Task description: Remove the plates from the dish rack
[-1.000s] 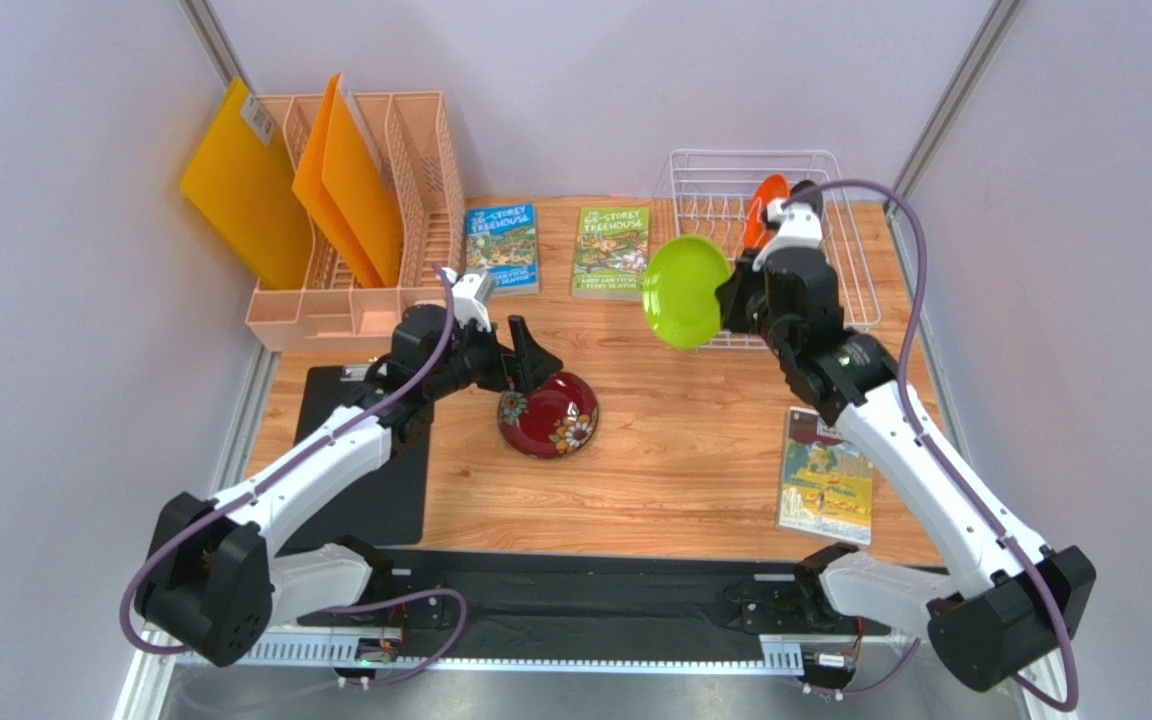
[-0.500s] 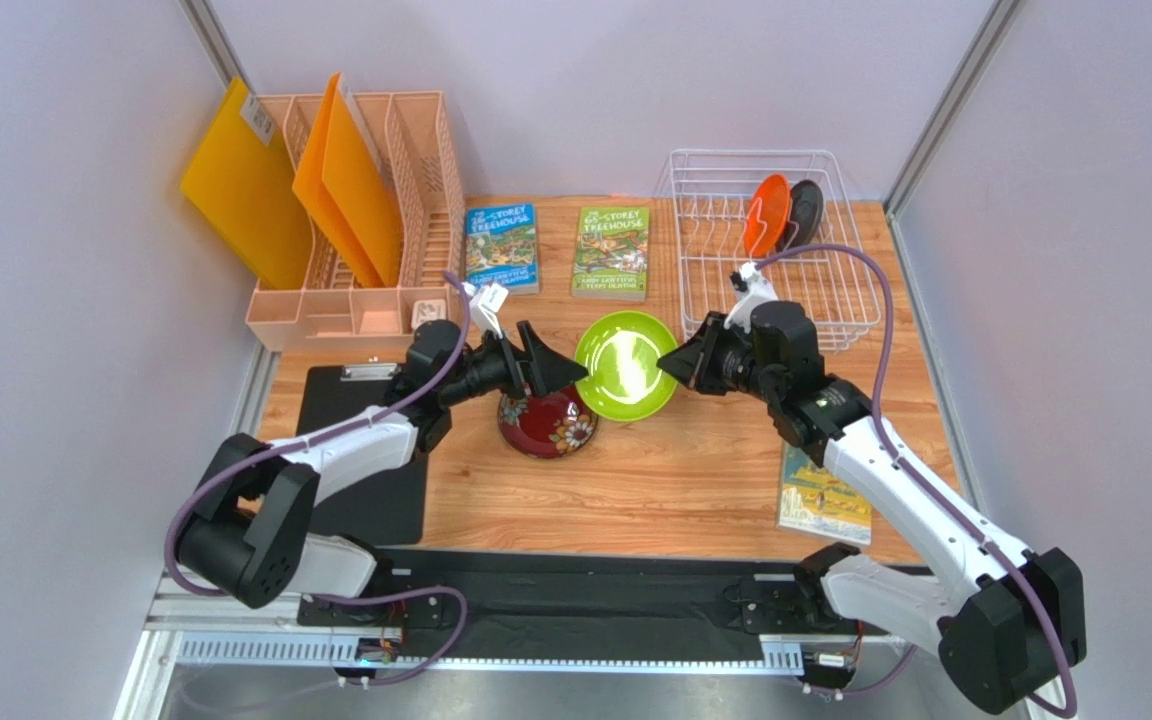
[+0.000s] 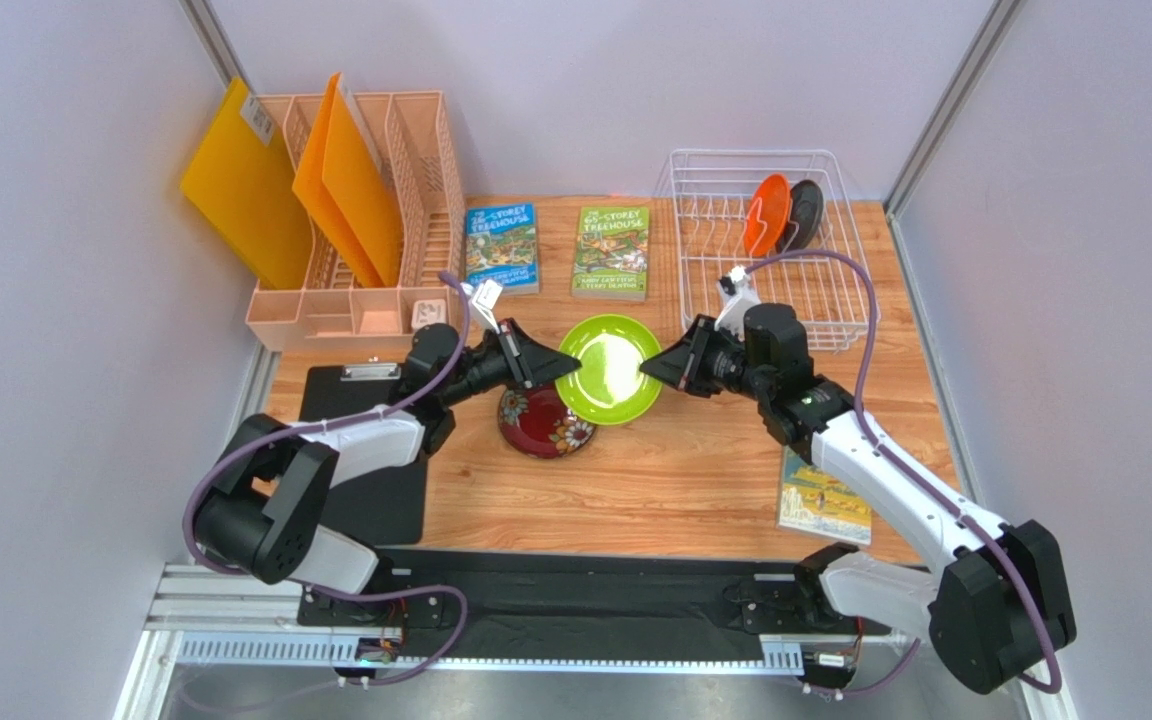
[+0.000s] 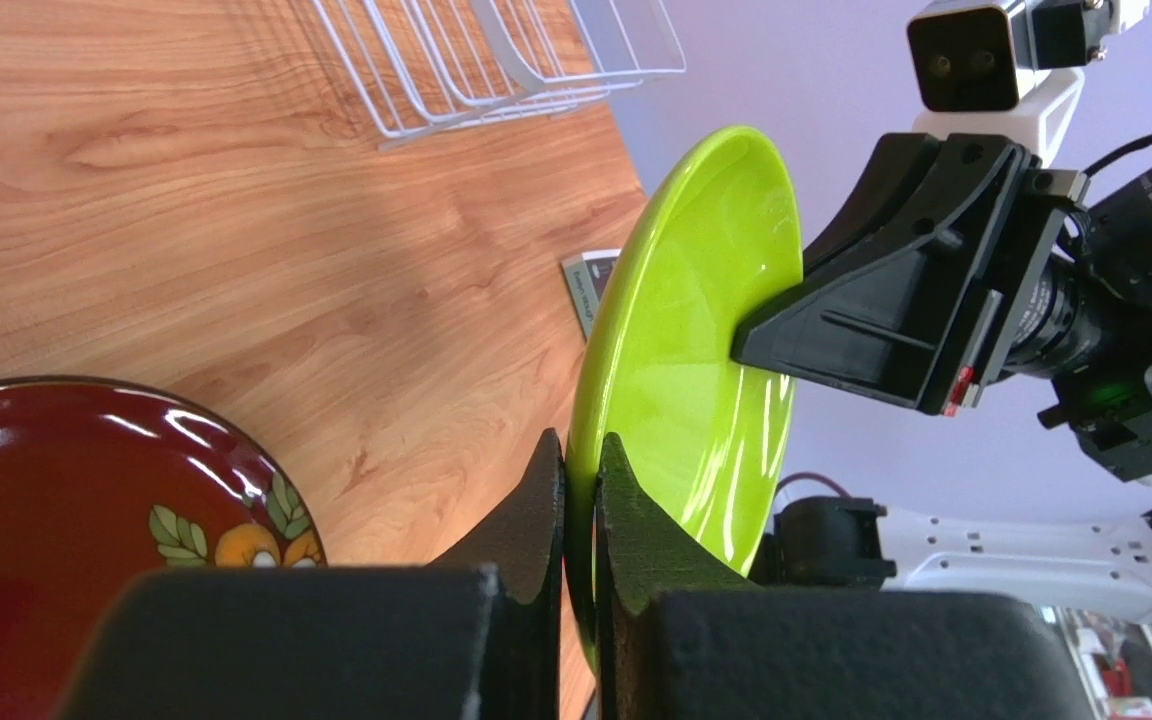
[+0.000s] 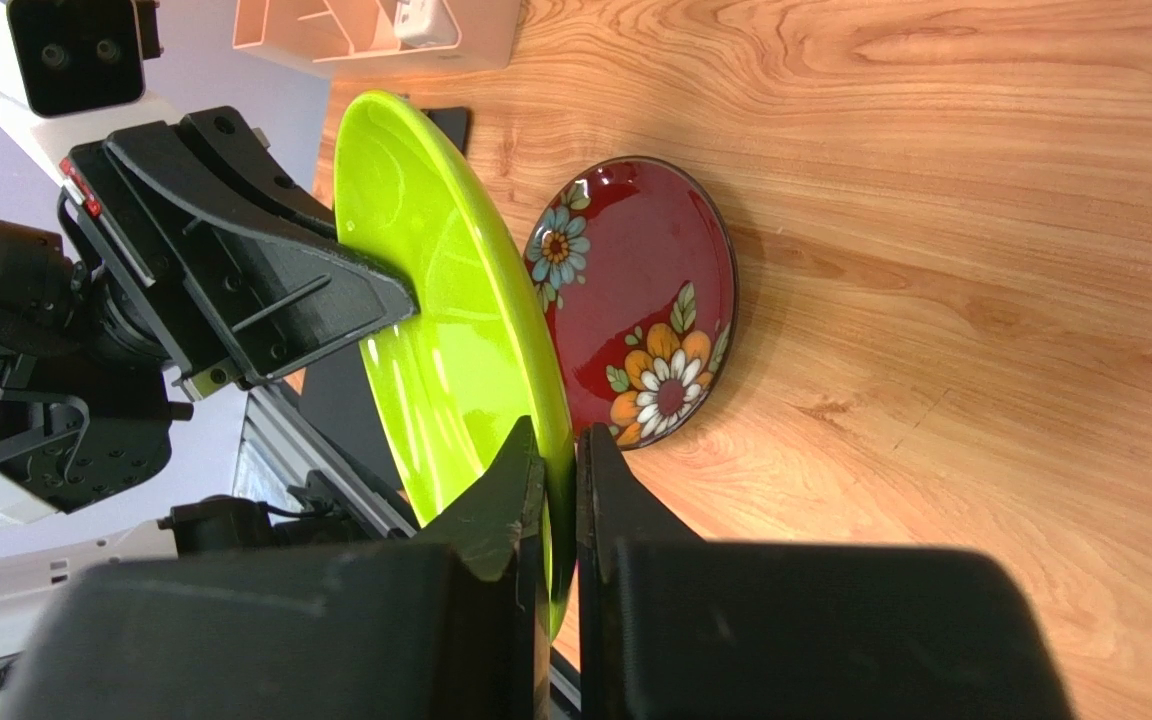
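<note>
So since a second ago the right arm has been carrying the lime green plate away from the dish rack over to mid-desk. The left pincer, which was spread wide by the dark red plate, is now pinching the green one's left rim.

Going left to right: the peach organiser with its yellow folders is sitting in the far left corner, well apart from the action. The left arm is reaching low and forward, its forearm passing over a black clipboard.

The red floral plate is lying flat on the desk. From above, its far edge is getting covered by the left pincer and the green plate, so I can't tell there whether the plates are touching. The left wrist view is showing bare wood between the two, though it's cutting the red plate off at the frame edge. The right wrist view is giving most of the flower pattern.

The right pincer is starting to open on the opposite rim. Its arm is stretching diagonally in from the near right corner and hiding part of a book.

Over in the rack, the orange plate is standing upright between the prongs. The dark plate is just behind it, half hidden.
</note>
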Tool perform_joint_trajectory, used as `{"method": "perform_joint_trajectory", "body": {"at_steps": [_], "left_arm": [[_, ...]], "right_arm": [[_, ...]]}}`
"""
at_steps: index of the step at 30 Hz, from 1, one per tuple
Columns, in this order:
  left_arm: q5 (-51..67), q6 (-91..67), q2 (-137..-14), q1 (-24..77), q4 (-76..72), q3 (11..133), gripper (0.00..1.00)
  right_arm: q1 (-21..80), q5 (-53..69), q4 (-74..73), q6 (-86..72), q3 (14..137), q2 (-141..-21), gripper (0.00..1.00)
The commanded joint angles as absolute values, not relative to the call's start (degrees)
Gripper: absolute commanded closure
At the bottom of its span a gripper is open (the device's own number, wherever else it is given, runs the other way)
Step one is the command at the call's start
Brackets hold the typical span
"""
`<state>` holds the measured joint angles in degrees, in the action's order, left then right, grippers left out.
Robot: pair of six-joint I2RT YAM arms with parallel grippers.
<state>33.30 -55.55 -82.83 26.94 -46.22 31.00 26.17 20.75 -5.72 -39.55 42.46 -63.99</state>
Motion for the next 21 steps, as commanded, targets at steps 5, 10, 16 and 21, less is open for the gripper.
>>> {"method": "perform_joint_trajectory", "body": {"at_steps": [5, 10, 16, 21], "left_arm": [[27.6, -48.8, -78.1, 27.7, -42.8, 28.3, 1.0], [15.9, -41.7, -68.7, 27.7, -26.2, 28.0, 1.0], [6.3, -37.7, -61.3, 27.7, -12.2, 28.3, 1.0], [1.6, -37.1, -60.6, 27.7, -7.8, 26.9, 1.0]], "right_arm": [[26.9, 22.2, -5.6, -39.6, 46.2, -65.0, 0.48], [26.7, 11.0, -15.4, -33.3, 49.9, -62.8, 0.29], [25.6, 5.6, -19.9, -30.1, 51.9, -60.4, 0.27], [23.6, 3.5, -22.3, -27.8, 54.0, -59.1, 0.26]]}}
